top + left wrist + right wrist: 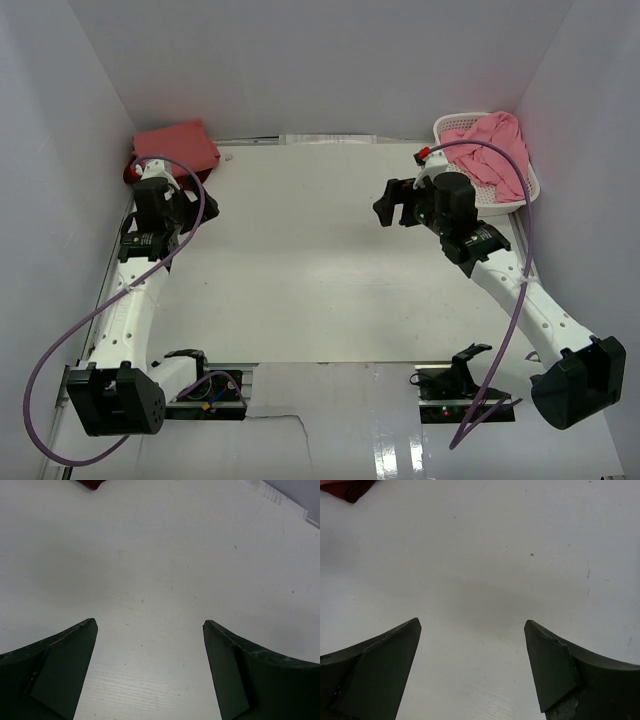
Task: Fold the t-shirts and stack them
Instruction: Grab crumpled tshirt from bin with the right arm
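Salmon t-shirt (177,147) lies folded, long axis left-right.

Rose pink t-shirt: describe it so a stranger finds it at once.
At the far right corner of the table sits a white mesh basket. The rose pink t-shirt lies crumpled in it. Unlike the salmon shirt folded at the far left, it is unfolded.
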`<state>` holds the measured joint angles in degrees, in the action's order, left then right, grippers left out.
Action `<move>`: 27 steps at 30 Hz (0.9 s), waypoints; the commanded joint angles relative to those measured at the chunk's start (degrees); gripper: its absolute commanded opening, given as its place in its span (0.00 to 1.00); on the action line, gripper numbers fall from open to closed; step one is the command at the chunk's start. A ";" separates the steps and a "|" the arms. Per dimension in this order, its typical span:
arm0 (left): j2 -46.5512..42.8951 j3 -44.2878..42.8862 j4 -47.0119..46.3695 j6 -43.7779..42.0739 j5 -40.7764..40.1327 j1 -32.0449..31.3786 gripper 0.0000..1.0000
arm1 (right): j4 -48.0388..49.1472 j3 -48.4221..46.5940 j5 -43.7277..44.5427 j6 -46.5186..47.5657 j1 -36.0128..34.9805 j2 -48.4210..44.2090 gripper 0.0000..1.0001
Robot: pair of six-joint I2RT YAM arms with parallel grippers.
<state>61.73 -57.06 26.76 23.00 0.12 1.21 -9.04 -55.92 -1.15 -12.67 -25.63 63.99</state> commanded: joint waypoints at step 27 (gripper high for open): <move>-1.09 4.67 -7.78 -1.29 14.38 -0.07 0.98 | -15.67 -74.77 28.30 -2.37 30.37 79.35 0.90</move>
<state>61.34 -52.84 20.43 22.28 13.02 1.21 -25.63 -127.52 25.63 -15.29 2.31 141.43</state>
